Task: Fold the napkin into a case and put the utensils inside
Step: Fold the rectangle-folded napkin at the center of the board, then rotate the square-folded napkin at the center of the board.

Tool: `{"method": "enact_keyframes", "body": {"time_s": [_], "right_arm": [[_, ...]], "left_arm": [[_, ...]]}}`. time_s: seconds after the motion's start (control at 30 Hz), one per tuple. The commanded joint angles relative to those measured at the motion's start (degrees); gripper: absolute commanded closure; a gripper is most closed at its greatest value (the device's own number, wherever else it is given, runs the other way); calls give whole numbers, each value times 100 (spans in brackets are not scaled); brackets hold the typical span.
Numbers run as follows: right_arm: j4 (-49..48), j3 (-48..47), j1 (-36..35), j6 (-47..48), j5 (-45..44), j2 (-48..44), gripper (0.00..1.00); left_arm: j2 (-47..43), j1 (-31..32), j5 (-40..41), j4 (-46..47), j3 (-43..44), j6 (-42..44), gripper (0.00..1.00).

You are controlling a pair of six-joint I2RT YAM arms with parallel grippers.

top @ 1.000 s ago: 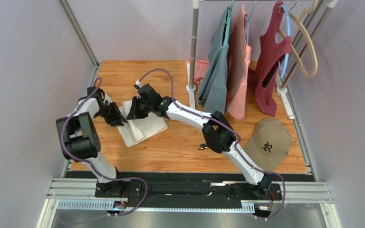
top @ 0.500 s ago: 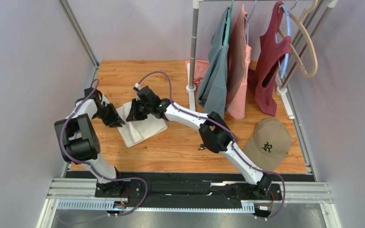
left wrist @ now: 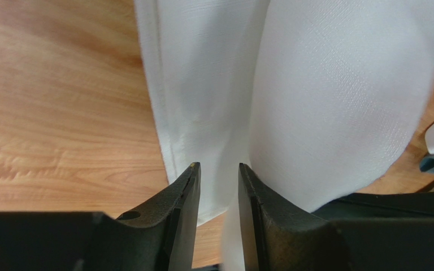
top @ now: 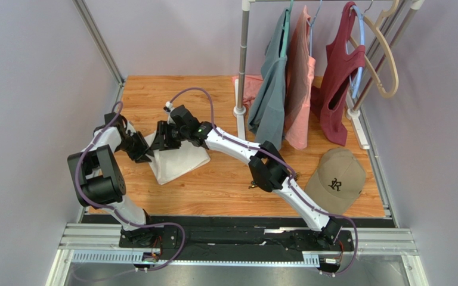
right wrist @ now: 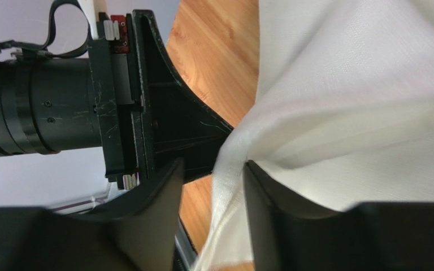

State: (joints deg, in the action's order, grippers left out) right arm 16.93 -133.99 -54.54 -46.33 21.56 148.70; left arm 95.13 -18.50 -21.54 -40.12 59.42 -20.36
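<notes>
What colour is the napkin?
The napkin is plain white, unpatterned; shows best in the left wrist view.

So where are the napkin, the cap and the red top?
napkin (top: 179, 163): top view, on its flat near part, clear of both grippers.
cap (top: 333, 171): top view, on the crown above the logo.
red top (top: 340, 71): top view, on the chest of the hanging cloth.
</notes>
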Motion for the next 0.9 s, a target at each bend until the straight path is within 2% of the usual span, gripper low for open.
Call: {"method": "enact_keyframes", "body": {"time_s": [0.0, 0.03, 0.1, 0.23, 0.3, 0.37, 0.43, 0.5, 0.57, 0.63, 0.87], "right_arm": [[47, -261, 119, 36, 629, -234, 43], [91, -128, 224, 123, 665, -393, 35], [354, 127, 321, 543, 551, -744, 30], [574, 1170, 497, 1028, 270, -1649, 30], [750, 1462, 480, 1160, 208, -1765, 32], [655, 1927, 419, 1231, 173, -1853, 40], [645, 2079, 296, 1275, 225, -1784, 58], [663, 2053, 199, 1319, 287, -1600, 69], [663, 1974, 137, 1363, 252, -1407, 72], [828, 1851, 102, 1441, 270, -1239, 80], [1435, 2175, 172, 2319, -503, -1159, 87]], "left_arm": [[-827, -328, 421, 22, -97, -284, 59], [-943, -382, 466, -22, -88, -310, 58], [-1319, -505, 563, -31, -97, -407, 58], [-2032, -514, 625, 100, -158, -504, 58], [-2427, -505, 573, 144, -176, -513, 58], [-2726, -505, 354, 268, -211, -478, 57], [-2842, -514, 230, 303, -194, -417, 57], [-2877, -505, 19, 303, -167, -364, 57], [-2782, -497, -226, 294, -167, -267, 57], [-2693, -496, -368, 215, -167, -206, 58], [-2448, -234, -597, 224, -220, -3, 58]]}}
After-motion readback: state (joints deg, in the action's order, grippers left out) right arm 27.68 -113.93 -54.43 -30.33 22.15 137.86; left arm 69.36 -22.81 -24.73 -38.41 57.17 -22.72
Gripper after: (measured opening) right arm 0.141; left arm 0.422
